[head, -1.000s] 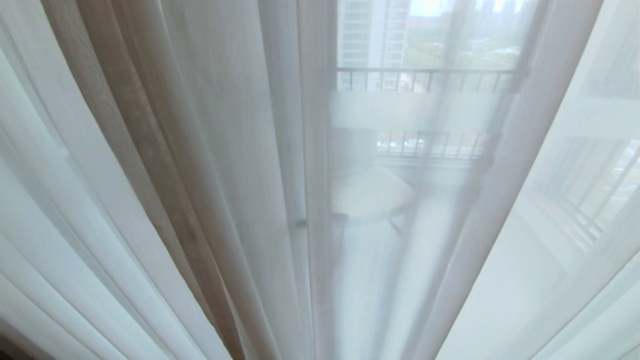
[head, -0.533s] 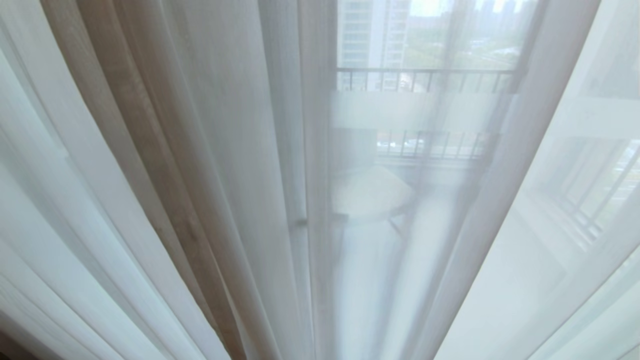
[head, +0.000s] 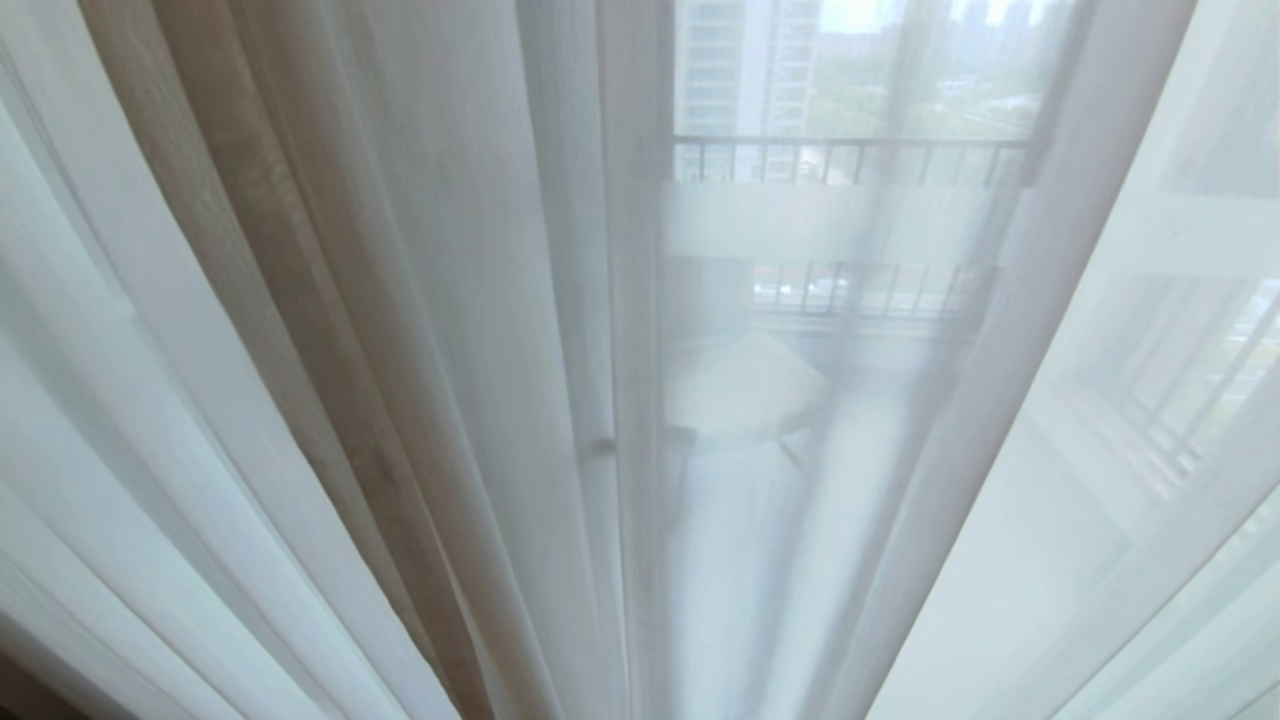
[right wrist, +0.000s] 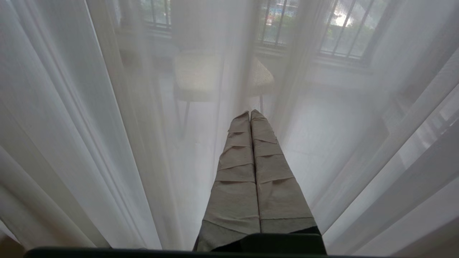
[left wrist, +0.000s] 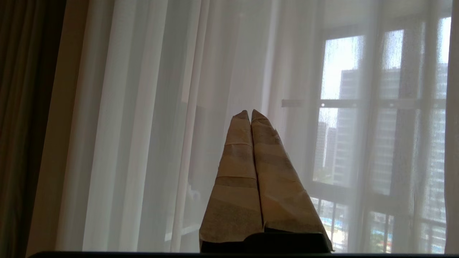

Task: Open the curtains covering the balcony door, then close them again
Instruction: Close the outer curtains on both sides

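- Head view: neither claw appeared. The sheer curtains (head: 470, 330) hung drawn across the whole width, with a band of the thicker beige drape (head: 250, 220) showing among the left-hand folds. Through the sheers the balcony door (head: 640, 300) frame, its frosted band, a pale chair (head: 740, 385) and the outer railing (head: 850, 145) could be made out. Judged from this, the curtains covered the door and the opening step was not yet done.

- Left wrist view: the left gripper (left wrist: 250, 114) was raised level, its two tape-wrapped fingers (left wrist: 236, 157) pressed together and pinching nothing. The sheer curtains (left wrist: 150, 107) hung just ahead of the tips; contact could not be confirmed. The opaque drape (left wrist: 21, 125) hung well off to one side of the claw. Beyond the tips, through the fabric, the door frame (left wrist: 369, 107) was visible. A closed claw pointed at the folds suggests a sweep or push of the fabric rather than a pinch.

- Right wrist view: the right gripper (right wrist: 250, 114) pointed downward, fingers (right wrist: 236, 161) likewise pressed together and empty. Sheer curtains (right wrist: 89, 125) hung just ahead of and around its tips, the chair (right wrist: 200, 75) beyond them. This arm appeared parked.
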Controlling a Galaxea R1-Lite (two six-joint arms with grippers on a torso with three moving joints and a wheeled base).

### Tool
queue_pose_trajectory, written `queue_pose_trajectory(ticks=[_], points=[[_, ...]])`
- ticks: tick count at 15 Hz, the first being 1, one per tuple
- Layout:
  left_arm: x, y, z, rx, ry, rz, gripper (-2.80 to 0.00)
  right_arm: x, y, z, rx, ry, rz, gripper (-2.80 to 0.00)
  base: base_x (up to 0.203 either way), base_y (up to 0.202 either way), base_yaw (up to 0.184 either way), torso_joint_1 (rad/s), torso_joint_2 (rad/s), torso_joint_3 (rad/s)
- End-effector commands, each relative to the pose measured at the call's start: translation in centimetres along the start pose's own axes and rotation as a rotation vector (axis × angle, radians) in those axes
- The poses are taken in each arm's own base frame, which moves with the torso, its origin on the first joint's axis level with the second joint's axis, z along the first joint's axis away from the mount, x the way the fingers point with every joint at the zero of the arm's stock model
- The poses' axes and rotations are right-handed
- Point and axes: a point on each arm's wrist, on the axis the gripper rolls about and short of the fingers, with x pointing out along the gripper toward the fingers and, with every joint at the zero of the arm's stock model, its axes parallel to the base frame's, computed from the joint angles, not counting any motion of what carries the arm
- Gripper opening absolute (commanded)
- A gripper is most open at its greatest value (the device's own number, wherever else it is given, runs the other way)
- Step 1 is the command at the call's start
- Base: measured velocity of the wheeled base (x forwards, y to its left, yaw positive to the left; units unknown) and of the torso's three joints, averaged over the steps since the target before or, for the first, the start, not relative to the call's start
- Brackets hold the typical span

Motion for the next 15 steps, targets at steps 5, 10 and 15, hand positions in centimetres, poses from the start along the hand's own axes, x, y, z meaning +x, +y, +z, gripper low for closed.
queue_pose_trajectory(ticks=[5,10,15], points=[[-4.6,1.2,-4.2,0.002,0.051,0.112,-2.80,0.0,0.0,0.0,0.000,-0.001,0.001,-2.80,0.000,0.000,0.000,0.000,0.00,0.000],[-9.5,1.4,-10.3,0.023,0.131,0.064,-2.80,0.0,0.0,0.0,0.000,-0.002,0.001,-2.80,0.000,0.000,0.000,0.000,0.00,0.000],[-15.0,1.9,-15.7,0.041,0.327,-0.154,-2.80,0.0,0.0,0.0,0.000,-0.001,0.001,-2.80,0.000,0.000,0.000,0.000,0.00,0.000]])
